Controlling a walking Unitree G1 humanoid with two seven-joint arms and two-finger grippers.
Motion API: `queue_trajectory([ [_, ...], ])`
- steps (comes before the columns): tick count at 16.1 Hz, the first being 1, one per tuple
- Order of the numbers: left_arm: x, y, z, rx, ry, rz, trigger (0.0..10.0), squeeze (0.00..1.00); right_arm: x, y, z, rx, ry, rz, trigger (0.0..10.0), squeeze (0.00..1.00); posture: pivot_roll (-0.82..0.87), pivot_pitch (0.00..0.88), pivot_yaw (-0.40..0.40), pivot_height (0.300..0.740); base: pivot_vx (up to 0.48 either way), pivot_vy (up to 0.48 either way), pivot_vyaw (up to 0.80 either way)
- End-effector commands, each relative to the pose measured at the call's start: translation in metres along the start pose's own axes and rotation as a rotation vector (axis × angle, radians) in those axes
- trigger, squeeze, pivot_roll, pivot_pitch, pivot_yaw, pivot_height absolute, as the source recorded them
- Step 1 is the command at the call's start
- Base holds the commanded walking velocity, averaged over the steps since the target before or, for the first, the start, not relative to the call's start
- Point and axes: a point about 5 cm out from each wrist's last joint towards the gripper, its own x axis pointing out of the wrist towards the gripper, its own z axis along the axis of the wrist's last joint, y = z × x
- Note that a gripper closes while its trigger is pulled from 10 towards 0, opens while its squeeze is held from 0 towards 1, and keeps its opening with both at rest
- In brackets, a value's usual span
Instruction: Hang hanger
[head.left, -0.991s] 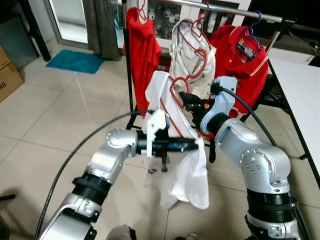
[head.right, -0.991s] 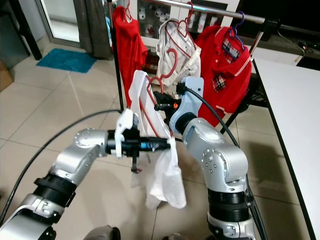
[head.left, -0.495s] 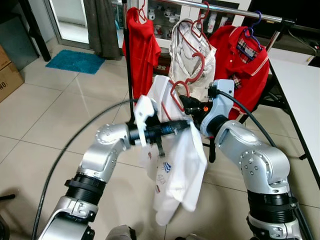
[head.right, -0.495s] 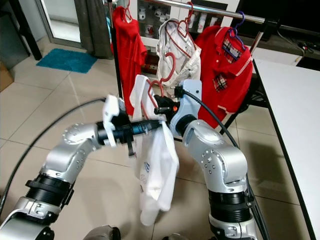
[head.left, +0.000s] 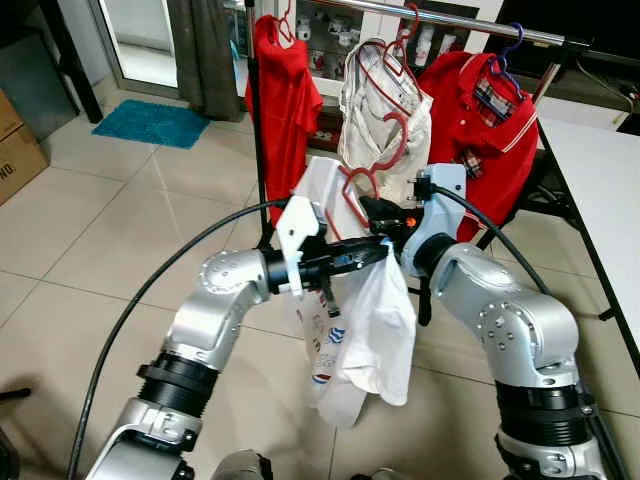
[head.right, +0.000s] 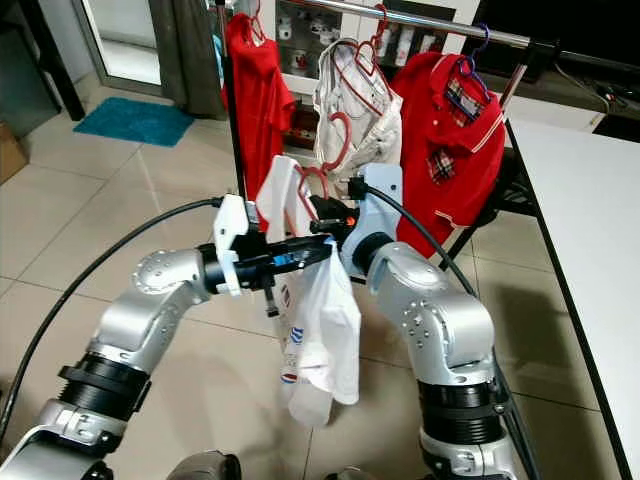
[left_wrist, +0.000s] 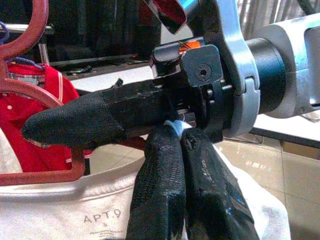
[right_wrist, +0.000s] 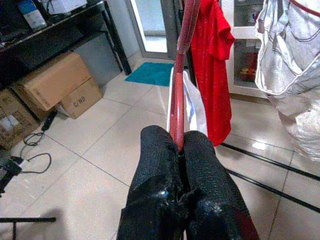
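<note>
Gripping red hanger (right_wrist: 178, 90): right hand (right_wrist: 179, 145) | left hand (left_wrist: 179, 145) pinching white shirt (head.left: 365, 320); label "APT.9"

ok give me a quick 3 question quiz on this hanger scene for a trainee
1. True or false: the right gripper has its fingers shut on the red hanger.
2. What is the left gripper pinching?
A. the white shirt
B. a blue towel
C. the rail
3. Fill in: the polo hanging at the right end of the rail is ____.

Key: 1 true; 2 A; 3 red
</note>
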Motion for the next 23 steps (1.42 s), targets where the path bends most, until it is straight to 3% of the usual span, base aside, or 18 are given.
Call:
queue_trajectory([
  [1, 0.016, -0.006, 0.004, 0.018, 0.008, -0.059, 0.0, 0.00, 0.000, 0.003, 0.003, 0.000, -0.019, 0.025, 10.0, 0.00, 0.00, 0.021, -0.041, 0.740, 0.000, 0.000, 0.00],
  [2, 0.017, -0.005, 0.005, 0.021, 0.014, -0.053, 0.1, 0.00, 0.000, 0.003, 0.003, 0.000, -0.020, 0.024, 10.0, 0.00, -0.01, 0.020, -0.039, 0.740, 0.000, 0.000, 0.00],
  [3, 0.017, -0.004, 0.005, 0.026, 0.019, -0.035, 10.0, 0.00, -0.001, 0.003, 0.003, -0.001, -0.021, 0.023, 10.0, 0.00, -0.01, 0.020, -0.038, 0.740, 0.000, 0.000, 0.00],
  [4, 0.015, -0.003, 0.006, 0.019, 0.017, -0.032, 10.0, 0.00, -0.001, 0.003, 0.003, -0.002, -0.022, 0.022, 10.0, 0.00, -0.01, 0.020, -0.038, 0.740, 0.000, 0.000, 0.00],
  [5, 0.014, -0.003, 0.006, 0.012, 0.015, -0.037, 10.0, 1.00, -0.001, 0.003, 0.003, -0.002, -0.022, 0.021, 10.0, 0.00, -0.01, 0.020, -0.037, 0.740, 0.000, 0.000, 0.00],
  [11, -0.002, -0.007, 0.014, -0.017, 0.023, -0.093, 10.0, 1.00, -0.002, 0.002, 0.001, 0.001, -0.014, 0.018, 10.0, 0.00, 0.00, 0.024, -0.042, 0.740, 0.000, 0.000, 0.00],
  [15, -0.020, -0.013, 0.009, -0.034, 0.158, -0.166, 10.0, 1.00, -0.002, -0.003, -0.002, 0.004, -0.004, -0.002, 10.0, 0.00, 0.01, 0.023, -0.036, 0.740, 0.000, 0.000, 0.00],
  [21, -0.039, -0.002, 0.021, 0.023, 0.162, -0.064, 10.0, 1.00, -0.006, -0.010, -0.006, 0.039, 0.006, -0.030, 10.0, 0.00, 0.02, 0.018, -0.036, 0.740, 0.000, 0.000, 0.00],
  [23, -0.043, 0.001, 0.027, 0.030, 0.121, -0.011, 10.0, 1.00, -0.007, -0.013, -0.007, 0.044, 0.009, -0.046, 10.0, 0.00, 0.01, 0.017, -0.034, 0.740, 0.000, 0.000, 0.00],
])
